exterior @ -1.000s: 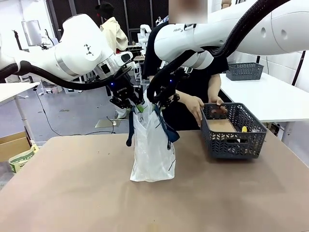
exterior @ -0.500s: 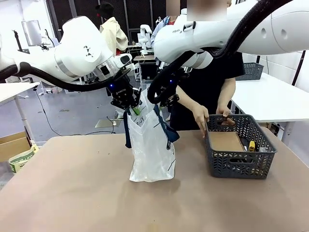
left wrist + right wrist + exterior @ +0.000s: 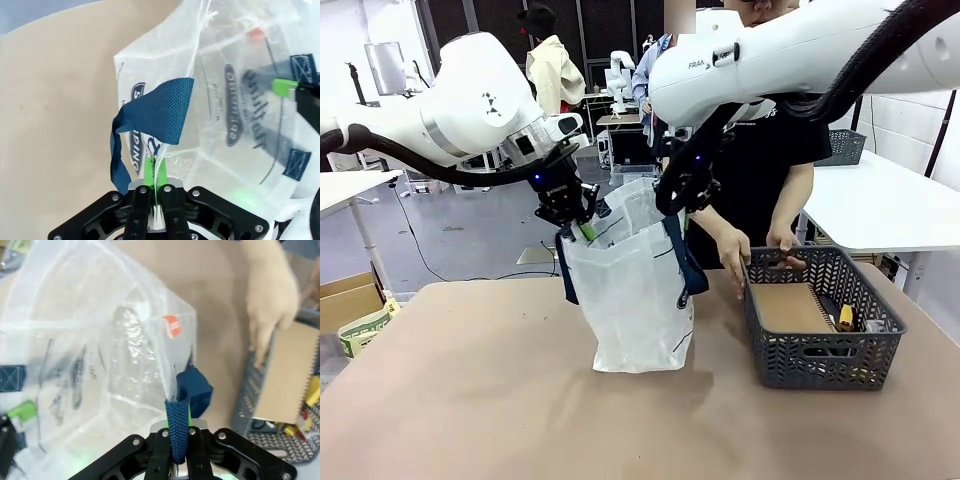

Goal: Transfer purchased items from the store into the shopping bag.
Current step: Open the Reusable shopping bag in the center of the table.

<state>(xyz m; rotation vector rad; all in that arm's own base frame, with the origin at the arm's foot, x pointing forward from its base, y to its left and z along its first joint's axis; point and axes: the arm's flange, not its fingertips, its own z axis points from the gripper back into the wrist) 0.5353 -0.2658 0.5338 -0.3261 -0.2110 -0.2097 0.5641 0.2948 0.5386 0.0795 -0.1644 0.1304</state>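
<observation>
The shopping bag, translucent white with navy straps, stands upright mid-table with its mouth spread. My left gripper is shut on the bag's left rim beside a navy strap. My right gripper is shut on the right rim and its strap. The dark grey store basket sits at the right and holds a tan spiral notebook and small yellow pieces. A person's hands rest on the basket's far rim. The bag's inside looks bare.
A brown cardboard box and a green-printed tape roll sit off the table's left edge. White tables stand behind at right, one with a second grey basket. The person stands close behind the bag and basket.
Both grippers have closed on the bag's rims and drawn apart, widening its mouth. The person has set the basket lower and nearer the table's right front.
</observation>
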